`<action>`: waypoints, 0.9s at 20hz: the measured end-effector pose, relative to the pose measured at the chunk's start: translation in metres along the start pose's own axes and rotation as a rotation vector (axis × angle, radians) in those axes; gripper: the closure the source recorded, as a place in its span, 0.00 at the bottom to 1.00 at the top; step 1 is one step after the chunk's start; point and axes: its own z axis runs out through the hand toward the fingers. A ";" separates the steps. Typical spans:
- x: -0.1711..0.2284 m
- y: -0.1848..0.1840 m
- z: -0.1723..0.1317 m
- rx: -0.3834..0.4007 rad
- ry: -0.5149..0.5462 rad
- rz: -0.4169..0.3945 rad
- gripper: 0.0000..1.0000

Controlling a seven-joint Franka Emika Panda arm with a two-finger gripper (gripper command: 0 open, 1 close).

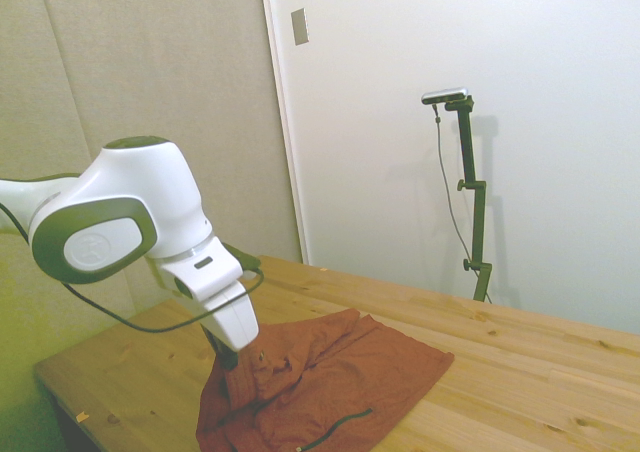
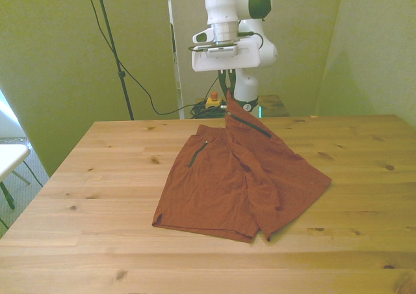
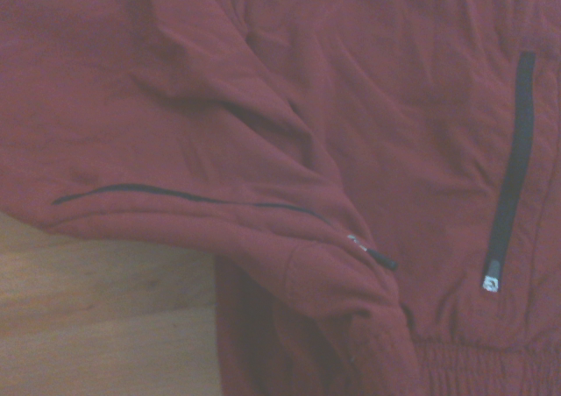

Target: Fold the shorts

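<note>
Fingers of the white arm's two-finger gripper are pinched closed on a raised peak of the rust-red, wrinkled soft cloth shorts, lifting that edge off the pale knotty wooden table. Beside the gripper, the rest of the shorts lies spread flat on the boards. Two dark zipper pocket lines cross the cloth. From the side, the cloth hides the fingertips.

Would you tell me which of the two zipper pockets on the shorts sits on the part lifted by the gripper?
The zipper toward the front view's right: it slopes on the raised fold under the gripper. The other zipper lies flat on the shorts.
</note>
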 end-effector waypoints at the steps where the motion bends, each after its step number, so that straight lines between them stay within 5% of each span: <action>1: 0.003 0.008 0.006 -0.003 -0.006 0.015 1.00; 4: 0.012 0.031 0.025 -0.008 -0.021 0.054 1.00; 5: 0.016 0.038 0.032 -0.011 -0.023 0.066 0.00; 18: 0.062 0.041 0.091 -0.060 -0.070 0.132 0.00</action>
